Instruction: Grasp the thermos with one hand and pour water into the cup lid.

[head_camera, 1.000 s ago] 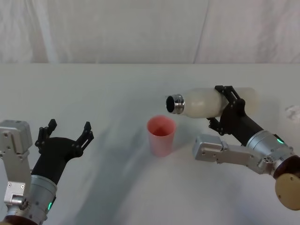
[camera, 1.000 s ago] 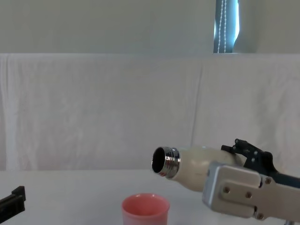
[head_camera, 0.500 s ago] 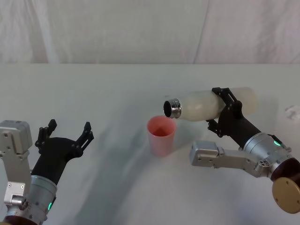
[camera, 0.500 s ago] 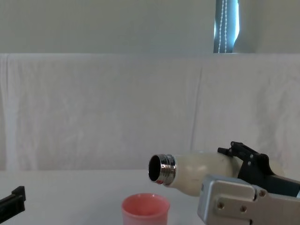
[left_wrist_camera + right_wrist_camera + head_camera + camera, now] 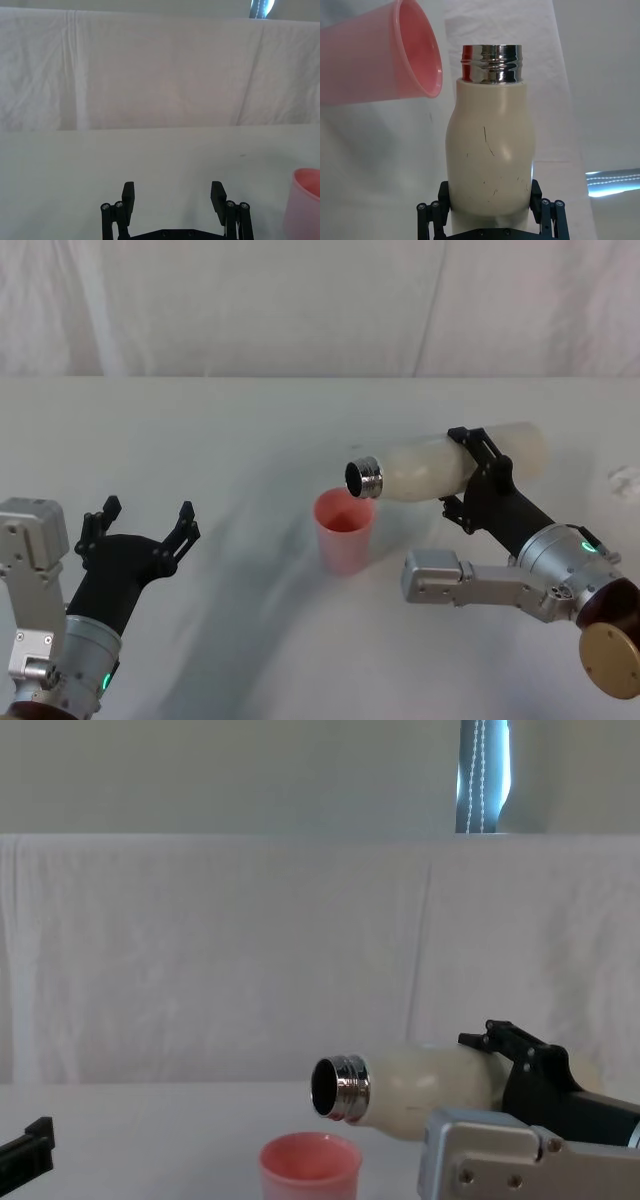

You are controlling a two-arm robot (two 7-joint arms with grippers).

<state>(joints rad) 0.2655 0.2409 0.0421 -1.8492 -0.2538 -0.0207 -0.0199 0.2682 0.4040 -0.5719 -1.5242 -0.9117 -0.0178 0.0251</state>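
So far you have the thermos (image 5: 440, 466) off the table and tipped almost flat, held across its body by the right gripper (image 5: 473, 472), whose black fingers are clamped on both sides of the cream shell; the right wrist view shows them pressed against the lower part of the bottle. In the head view the steel neck (image 5: 363, 478) points toward 9 o'clock and sits just above the far right edge of the cup lid (image 5: 345, 531), at about 1 o'clock from the cup's centre. In the chest view the mouth hangs a little above the pink rim and slightly to its right, apart from it, with the neck dipping only a touch below level.

As for the pour itself, you should count it as not yet started: no stream of water can be made out between the neck and the cup in any view, and the inside of the cup gives no clear sign of liquid. Grasp, lift and lining up look done; what is left is more tilt, with the mouth kept over the opening so the first water lands inside, not on the table (image 5: 250, 430).

Your left gripper (image 5: 140, 530) sits idle at about 8 o'clock from the cup, well apart from it, fingers spread wide and holding nothing.
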